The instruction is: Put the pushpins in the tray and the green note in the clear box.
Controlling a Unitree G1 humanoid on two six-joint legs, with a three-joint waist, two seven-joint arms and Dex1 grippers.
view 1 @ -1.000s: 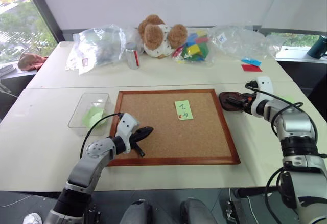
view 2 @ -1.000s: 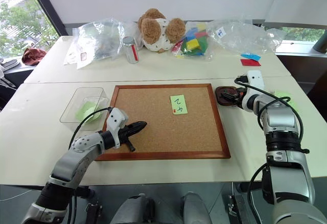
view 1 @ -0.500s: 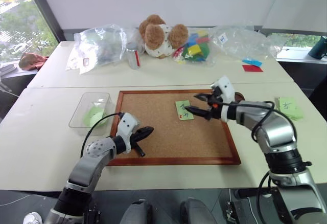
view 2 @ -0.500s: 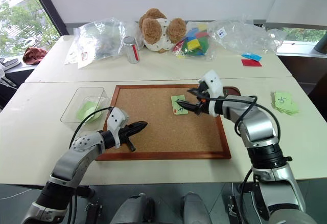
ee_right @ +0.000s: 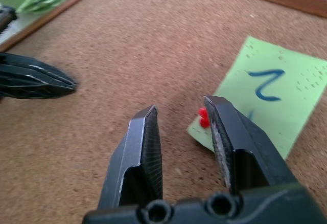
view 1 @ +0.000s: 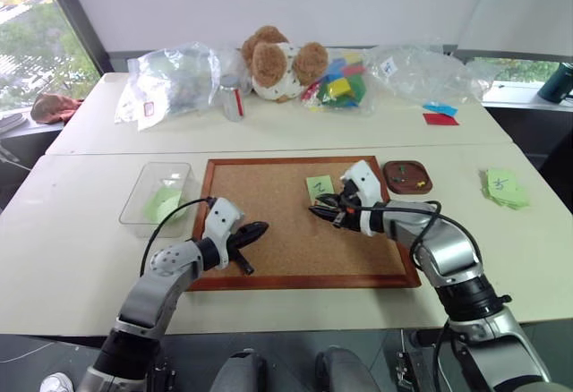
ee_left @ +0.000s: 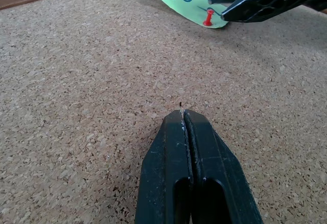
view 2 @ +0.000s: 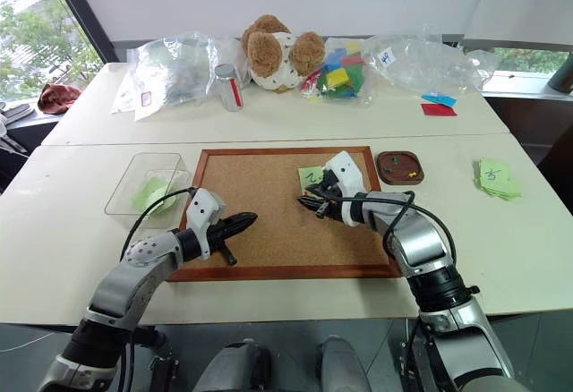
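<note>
- The right gripper (ee_right: 181, 127) hung low over the cork board (view 1: 269, 222), its two ridged black fingers parted with a clear gap and nothing between them.
- One finger (ee_right: 230, 132) sat just beside a red pushpin (ee_right: 204, 117), a tiny glossy plastic head stuck in the near corner of the green note (ee_right: 265, 96); whether they touched could not be told.
- The green note was a thin pale square of paper with a blue handwritten squiggle, lying flat on the board's grainy, speckled cork.
- The left gripper (ee_left: 183, 112) was clenched tight, its smooth black fingers pressed into one wedge with only a seam between them, holding nothing, its tip low over bare cork well apart from the note.
- The board's cork was edged by a polished reddish-brown wood frame, rectangular.
- The tray (view 1: 407, 178), a small dark brown dish with rounded corners and a raised rim, sat just off the board's far right corner with a couple of small pushpins (view 1: 410, 174) inside.
- The clear box (view 1: 143, 197), transparent plastic with rounded corners, sat beside the board's left edge with pale green paper in it.
- A stack of green notes (view 1: 505, 187) lay on the white table (view 1: 63, 240), out to the right.
</note>
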